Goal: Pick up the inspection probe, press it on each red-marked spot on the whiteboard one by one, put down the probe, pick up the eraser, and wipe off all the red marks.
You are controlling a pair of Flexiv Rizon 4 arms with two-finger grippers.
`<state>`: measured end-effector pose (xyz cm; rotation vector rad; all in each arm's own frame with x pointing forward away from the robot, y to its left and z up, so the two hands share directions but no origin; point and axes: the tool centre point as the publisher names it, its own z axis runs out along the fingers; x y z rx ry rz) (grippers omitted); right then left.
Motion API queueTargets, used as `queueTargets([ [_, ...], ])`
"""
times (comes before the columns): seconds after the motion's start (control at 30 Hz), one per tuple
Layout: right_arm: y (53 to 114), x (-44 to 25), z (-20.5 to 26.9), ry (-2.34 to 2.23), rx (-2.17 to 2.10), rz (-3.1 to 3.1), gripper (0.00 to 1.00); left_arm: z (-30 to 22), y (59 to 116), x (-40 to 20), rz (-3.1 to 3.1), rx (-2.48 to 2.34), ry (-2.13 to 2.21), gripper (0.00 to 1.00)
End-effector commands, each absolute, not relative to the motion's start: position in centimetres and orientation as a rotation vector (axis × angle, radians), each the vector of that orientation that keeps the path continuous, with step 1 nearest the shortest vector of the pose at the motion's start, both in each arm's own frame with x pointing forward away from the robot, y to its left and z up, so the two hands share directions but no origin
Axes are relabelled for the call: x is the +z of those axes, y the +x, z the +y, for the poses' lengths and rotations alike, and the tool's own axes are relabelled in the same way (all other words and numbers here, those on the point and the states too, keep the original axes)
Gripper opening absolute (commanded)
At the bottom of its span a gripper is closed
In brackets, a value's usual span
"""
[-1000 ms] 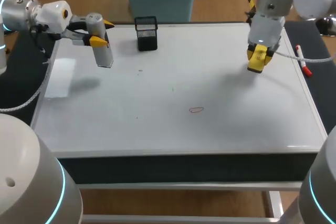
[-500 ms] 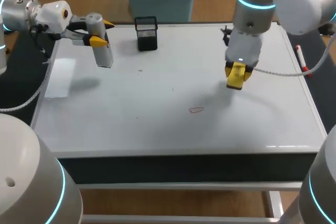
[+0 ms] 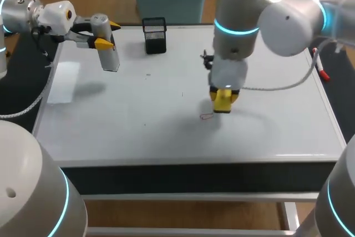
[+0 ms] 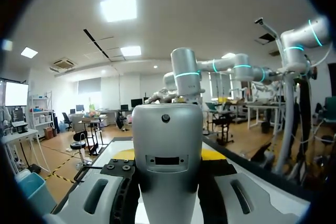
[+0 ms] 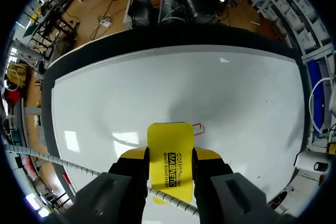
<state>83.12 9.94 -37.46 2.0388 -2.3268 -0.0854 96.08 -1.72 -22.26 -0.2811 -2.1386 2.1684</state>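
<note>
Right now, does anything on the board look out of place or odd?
Mildly: the left end effector holds the probe aloft rather than set down, while the right end effector has the eraser beside the red mark. Nothing looks spilled or damaged.

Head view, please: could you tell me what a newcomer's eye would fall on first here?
The right hand, shut on a yellow eraser, stands out near the middle of the whiteboard, right beside the small red mark. Next comes the left hand at the far left corner, holding the grey probe up off the board, beside a black mesh cup.
</note>
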Motion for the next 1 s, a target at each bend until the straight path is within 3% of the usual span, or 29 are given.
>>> queueTargets([
  [0.03,82.2,-38.9,12.2,2.044,-0.058,-2.313,0.00,-1.7,96.1,-22.2,-2.138,2.167,-0.284,0.00],
  [1.0,81.8,-41.2,15.4,2.138,-0.070,-2.185,0.00,-1.7,96.1,-22.2,-2.138,2.167,-0.284,0.00],
])
